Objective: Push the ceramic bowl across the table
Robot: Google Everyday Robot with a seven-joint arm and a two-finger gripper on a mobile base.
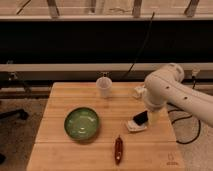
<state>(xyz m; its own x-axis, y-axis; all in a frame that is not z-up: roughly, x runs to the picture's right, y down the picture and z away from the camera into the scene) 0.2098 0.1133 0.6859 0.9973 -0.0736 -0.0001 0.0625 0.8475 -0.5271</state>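
green bowl (81, 123) sits near left on the table (62, 97), well apart from the gripper (153, 118), which hangs with its claw spread over the right side, just beside a black item (141, 119). a cup (104, 86) stands at the far middle.

Robot's glossy white arm (175, 95) showing rounded shells w/ bulbous elbow. Paler cream two-finger gripper (156, 119) hanging at its end, over rt side of light wooden plank table (75, 95).

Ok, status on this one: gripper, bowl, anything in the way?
Open, empty gripper over the table, right side, beside a black-and-white item. Green ceramic bowl front left, untouched. That item sits between them.
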